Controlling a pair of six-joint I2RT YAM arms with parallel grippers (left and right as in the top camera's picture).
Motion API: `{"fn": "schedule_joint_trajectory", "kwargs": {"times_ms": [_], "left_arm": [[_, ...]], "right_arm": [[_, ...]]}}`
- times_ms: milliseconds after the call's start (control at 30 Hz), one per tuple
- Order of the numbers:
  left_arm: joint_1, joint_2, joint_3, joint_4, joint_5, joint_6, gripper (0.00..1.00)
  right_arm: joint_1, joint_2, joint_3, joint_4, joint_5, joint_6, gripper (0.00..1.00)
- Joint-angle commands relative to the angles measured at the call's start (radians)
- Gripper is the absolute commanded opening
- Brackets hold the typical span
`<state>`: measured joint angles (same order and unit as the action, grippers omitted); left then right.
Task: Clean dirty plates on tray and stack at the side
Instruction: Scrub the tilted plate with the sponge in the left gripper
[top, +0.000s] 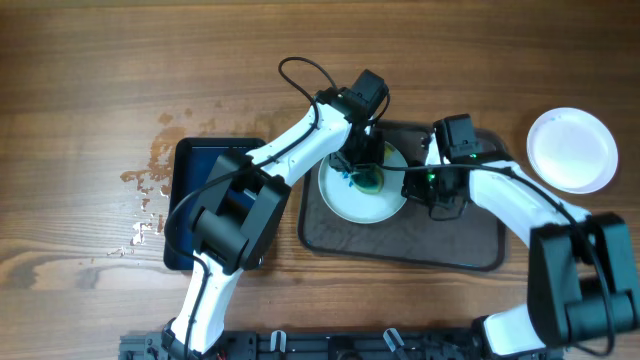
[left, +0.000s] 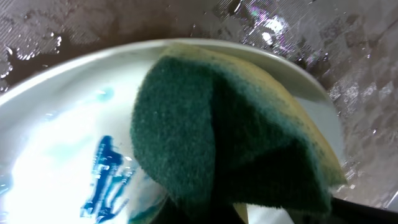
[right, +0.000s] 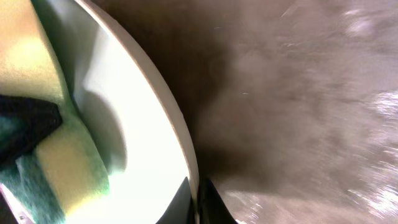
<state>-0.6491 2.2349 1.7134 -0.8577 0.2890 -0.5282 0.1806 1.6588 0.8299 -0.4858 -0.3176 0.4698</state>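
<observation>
Nothing readable in any of the views, no labels, brands or numbers. The blue marks (left: 106, 180) on the plate (left: 43, 106) are just smears, not writing or a logo.

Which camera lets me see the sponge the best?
The left wrist view. The sponge fills the picture there, green scrubby side and yellow foam, on the plate beside the blue smears. Overhead, it is only a tiny green patch. The right wrist view catches a yellow-and-green piece at its left edge.
</observation>
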Motion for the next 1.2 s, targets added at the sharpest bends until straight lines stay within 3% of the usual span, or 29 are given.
{"fn": "schedule_joint_trajectory", "kwargs": {"times_ms": [0,133,200,367,633,800,900,1167], "left_arm": [[-0.004,0.01,-0.001,0.013,0.006,0.019,0.04],[-0.008,0.044,-0.001,-0.019,-0.037,0.004,0.04],[-0.008,0.045,-0.001,-0.045,-0.118,-0.007,0.04],[-0.01,0.045,-0.001,-0.082,-0.121,-0.003,0.04],[-0.088,0.045,-0.001,-0.012,0.257,0.054,0.04],[-0.137,0.045,-0.001,0.036,0.314,0.037,0.04],[-0.129,0.046,-0.001,0.005,0.146,-0.024,0.04],[-0.018,0.088,-0.001,-0.146,-0.168,-0.038,0.04]], "right_arm": [[-0.002,-0.139,-0.005,-0.009,0.064,-0.031,0.04],[-0.002,-0.208,-0.005,-0.03,0.075,-0.041,0.04],[-0.002,-0.203,-0.006,-0.055,0.075,-0.041,0.04],[-0.002,-0.147,-0.006,-0.071,0.097,-0.022,0.04],[-0.002,-0.111,-0.006,-0.023,0.097,-0.014,0.04],[-0.002,-0.111,-0.006,-0.018,0.098,-0.015,0.04],[-0.002,-0.111,-0.006,-0.016,0.101,-0.015,0.04],[-0.002,-0.111,-0.006,-0.016,0.116,-0.014,0.04]]}}
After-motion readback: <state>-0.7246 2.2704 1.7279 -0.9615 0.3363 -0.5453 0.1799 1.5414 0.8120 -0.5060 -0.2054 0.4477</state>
